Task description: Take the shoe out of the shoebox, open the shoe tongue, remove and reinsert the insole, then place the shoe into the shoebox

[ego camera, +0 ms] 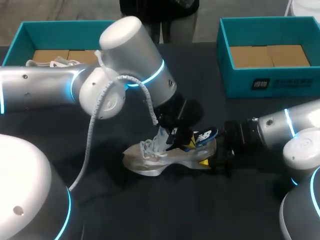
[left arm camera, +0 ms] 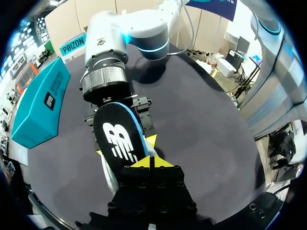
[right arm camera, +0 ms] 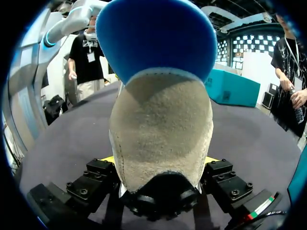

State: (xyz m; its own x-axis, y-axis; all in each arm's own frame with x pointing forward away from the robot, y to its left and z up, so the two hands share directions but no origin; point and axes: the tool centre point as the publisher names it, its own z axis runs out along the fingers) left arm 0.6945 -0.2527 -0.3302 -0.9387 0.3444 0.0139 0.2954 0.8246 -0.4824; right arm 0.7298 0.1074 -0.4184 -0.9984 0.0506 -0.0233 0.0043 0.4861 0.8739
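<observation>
Grey suede shoe [ego camera: 165,157] lies on the tabletop [ego camera: 150,210], its long axis across the view and its heel clamped in the right end effector [right arm camera: 160,163]. Directly above, the left end effector's shut fingertips are over the black insole [left arm camera: 117,136], which slants out over the heel.

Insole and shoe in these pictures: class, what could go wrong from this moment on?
The left gripper does not hold the insole, so it may bend or slip free. The right gripper clamps the shoe at the heel alone; a tug on the insole could twist or tip it. The loose laces lie near the left gripper and might snag.
</observation>
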